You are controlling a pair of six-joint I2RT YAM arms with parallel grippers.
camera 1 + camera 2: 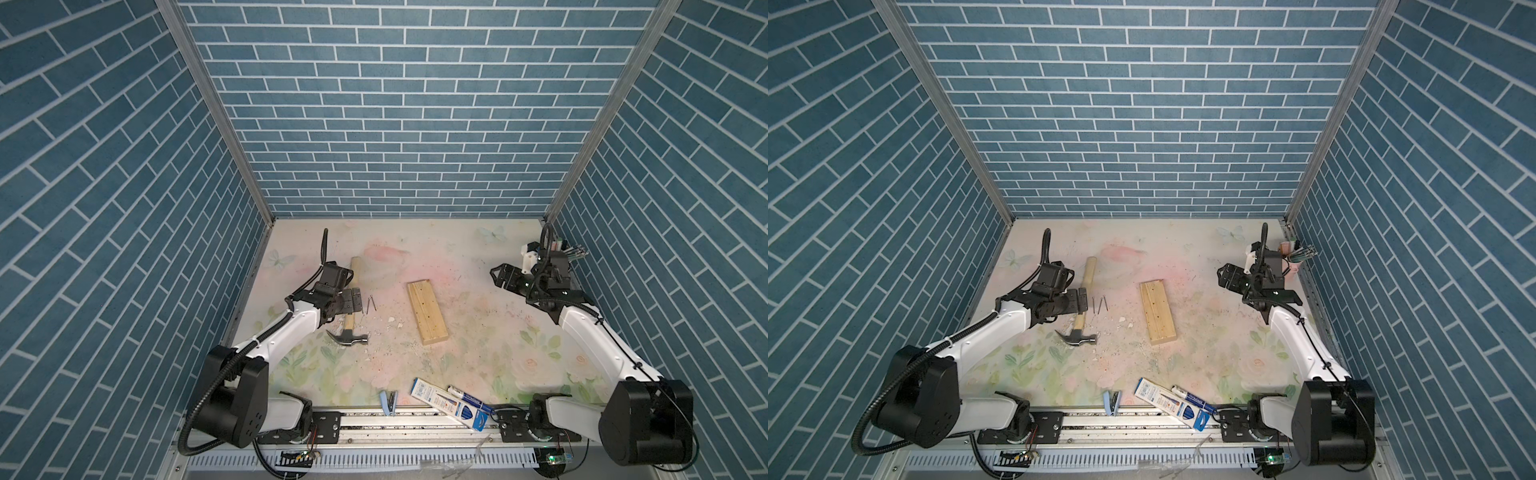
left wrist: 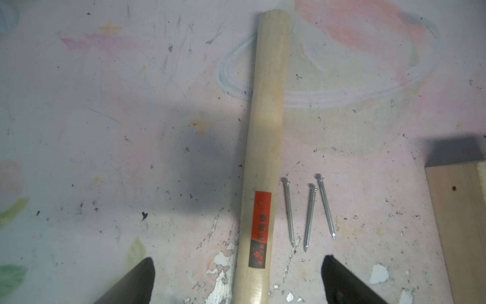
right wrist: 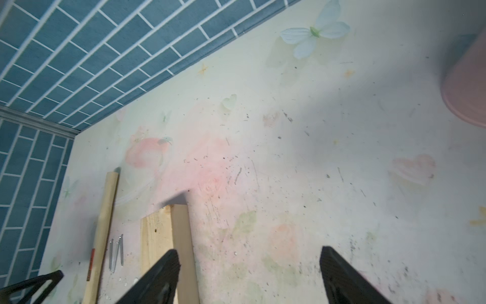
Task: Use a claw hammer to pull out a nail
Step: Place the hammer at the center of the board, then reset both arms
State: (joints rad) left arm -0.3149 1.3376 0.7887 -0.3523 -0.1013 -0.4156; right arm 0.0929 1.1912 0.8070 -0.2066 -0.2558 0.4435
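The claw hammer [image 1: 348, 334] lies flat on the table, steel head toward the front, pale wooden handle [image 2: 268, 105] pointing to the back wall. My left gripper [image 1: 352, 301] hovers over the handle's middle near the orange-and-black label; it is open, its fingers apart on both sides of the handle [image 2: 238, 263], touching nothing. Three loose nails [image 2: 307, 210] lie side by side just right of the handle [image 1: 1101, 304]. A pale wood block [image 1: 427, 311] with small holes lies mid-table. My right gripper [image 1: 500, 278] is raised at the back right, open and empty [image 3: 249, 251].
A pink cup [image 3: 465, 86] holding pens stands in the back right corner [image 1: 569, 249]. A blue stapler [image 1: 388, 401], a blue-and-white pen box [image 1: 449, 405] and a marker [image 1: 465, 397] lie along the front edge. White chips and grit are scattered between hammer and block.
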